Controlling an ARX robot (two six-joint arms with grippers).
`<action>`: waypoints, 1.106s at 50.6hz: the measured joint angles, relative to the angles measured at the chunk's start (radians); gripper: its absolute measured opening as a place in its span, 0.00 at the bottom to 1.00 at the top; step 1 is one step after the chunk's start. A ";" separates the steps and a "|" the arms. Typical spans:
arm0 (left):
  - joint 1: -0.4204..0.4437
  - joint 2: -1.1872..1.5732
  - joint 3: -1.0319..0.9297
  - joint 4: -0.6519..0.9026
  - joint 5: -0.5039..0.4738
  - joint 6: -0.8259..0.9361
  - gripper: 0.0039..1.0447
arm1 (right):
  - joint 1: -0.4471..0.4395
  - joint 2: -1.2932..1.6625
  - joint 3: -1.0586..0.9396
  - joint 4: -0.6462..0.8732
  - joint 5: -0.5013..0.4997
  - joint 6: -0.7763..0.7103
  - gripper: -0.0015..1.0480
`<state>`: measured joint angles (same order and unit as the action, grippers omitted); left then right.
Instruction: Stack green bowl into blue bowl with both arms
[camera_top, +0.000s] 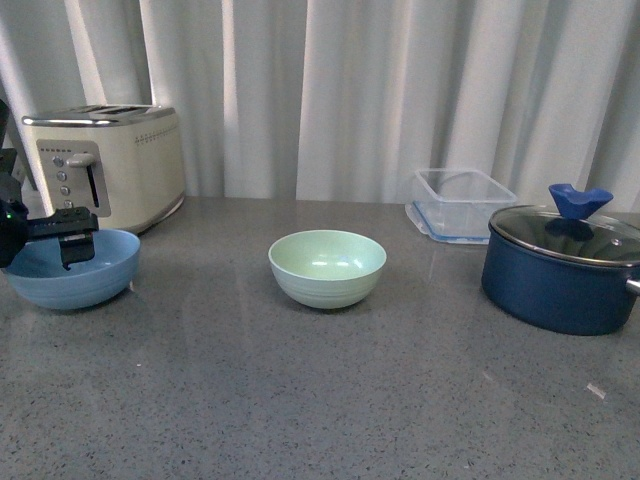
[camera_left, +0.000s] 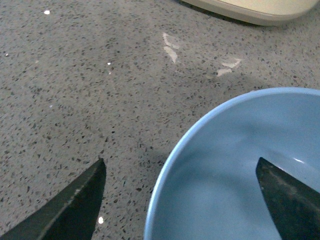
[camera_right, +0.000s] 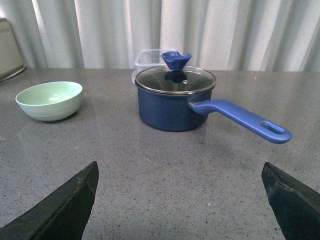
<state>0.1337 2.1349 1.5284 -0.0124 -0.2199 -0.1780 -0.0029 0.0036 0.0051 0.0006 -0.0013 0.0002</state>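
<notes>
My left claw (camera_left: 180, 162) is open and straddles the rim of the round sky-blue ridged bowl (camera_top: 70, 270). One black finger hangs over the bowl's hollow and the other over the grey speckled stone worktop (camera_top: 300, 400) just outside the wall. Nothing is pinched yet. My right claw (camera_right: 180, 166) is also spread wide and empty, low over bare worktop. From there the round pale mint-green ridged bowl (camera_top: 327, 267) lies well ahead and to one side.

I judge the step in hand to be taking hold of the blue bowl by its rim. To do it well I would lower the claw until the wall sits deep between the fingers. Then I would close slowly and squarely, because a shallow or skewed pinch on a smooth curved rim could tip the bowl or let it slide.

The green bowl stands upright and empty in the middle of the worktop. The blue bowl is well to its left. The cream two-slot toaster (camera_top: 110, 165) is farther left of the green bowl and behind it. The clear lidless plastic box (camera_top: 460, 203) is to the green bowl's right and behind it, and the dark navy saucepan with a glass lid (camera_top: 560, 270) is farther right again.

I can read no brand or label. The toaster's buttons carry marks too small to make out.
</notes>
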 joint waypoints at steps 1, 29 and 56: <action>-0.002 0.007 0.011 -0.012 -0.008 0.006 0.81 | 0.000 0.000 0.000 0.000 0.000 0.000 0.90; -0.045 -0.084 -0.003 -0.028 -0.040 0.059 0.06 | 0.000 0.000 0.000 0.000 0.000 0.000 0.90; -0.210 -0.035 0.042 -0.072 -0.045 -0.046 0.06 | 0.000 0.000 0.000 0.000 0.000 0.000 0.90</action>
<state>-0.0761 2.1002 1.5703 -0.0849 -0.2653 -0.2237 -0.0029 0.0036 0.0051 0.0006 -0.0017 0.0002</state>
